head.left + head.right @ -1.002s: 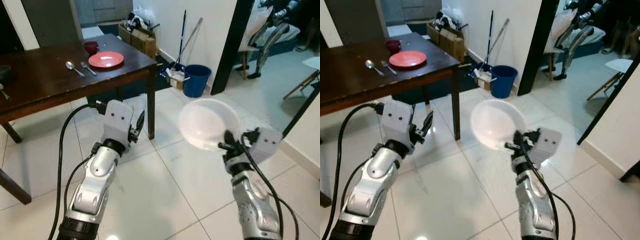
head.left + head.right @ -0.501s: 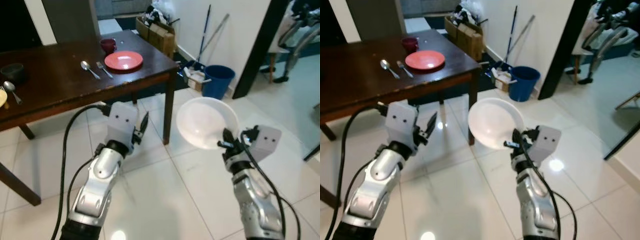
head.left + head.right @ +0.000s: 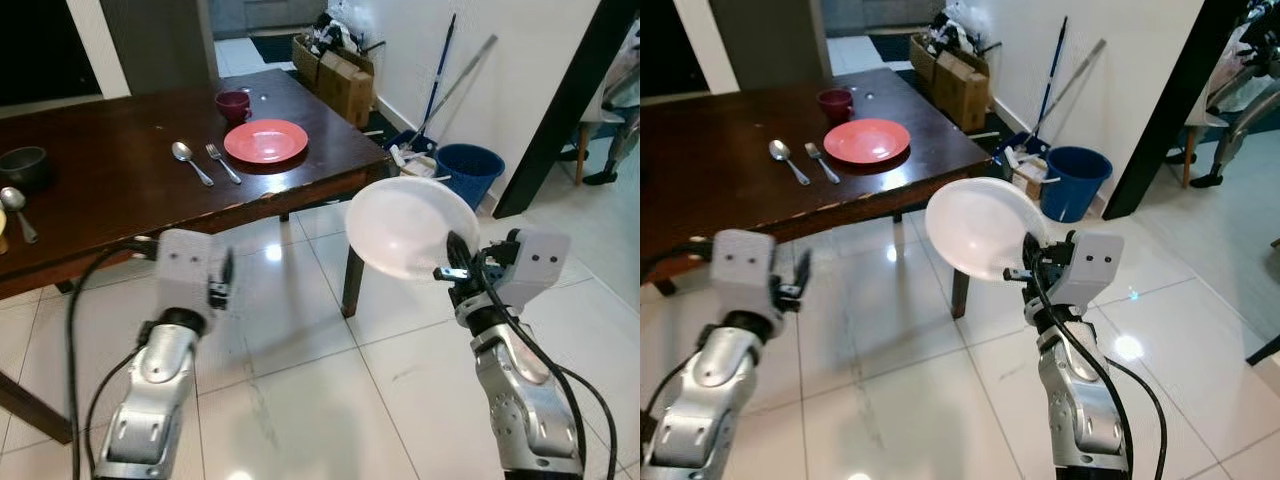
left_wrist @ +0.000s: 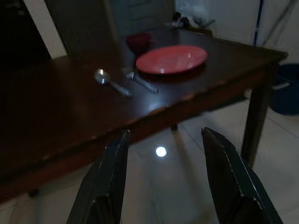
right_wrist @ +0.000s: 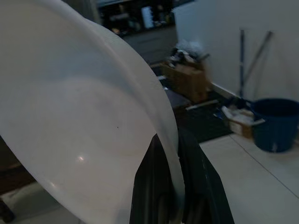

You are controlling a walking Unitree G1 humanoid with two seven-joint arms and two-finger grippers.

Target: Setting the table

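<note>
Beside the near corner of the dark wooden table [image 3: 90,170], I am holding a white bowl [image 3: 410,225] out over the tiled floor [image 3: 300,400], short of the tabletop. My right gripper [image 3: 452,268] is pinching the bowl's rim between its two fingers, closed tight on the thin wall, as the right wrist view is showing; the bowl is tilting on edge with its hollow facing the head camera, and it is carrying nothing. My left gripper [image 4: 163,140] is hanging with its fingers spread wide and gripping nothing, pointing toward the table edge.

On the table one place is already lying set: a red plate [image 3: 265,141] with nothing on it, a fork [image 3: 222,162] just beside it, a spoon [image 3: 190,162] beside the fork, and a dark red cup [image 3: 233,103] behind the plate, its contents too dark to tell. Farther along, a dark bowl [image 3: 22,165] and a second spoon [image 3: 17,209] are resting.

Risks, as I judge them: the rim pinch is offering little purchase, so the bowl may be slipping or swinging while I walk; the table corner is standing near the bowl's path, so a careless approach may be knocking it loose.
</note>
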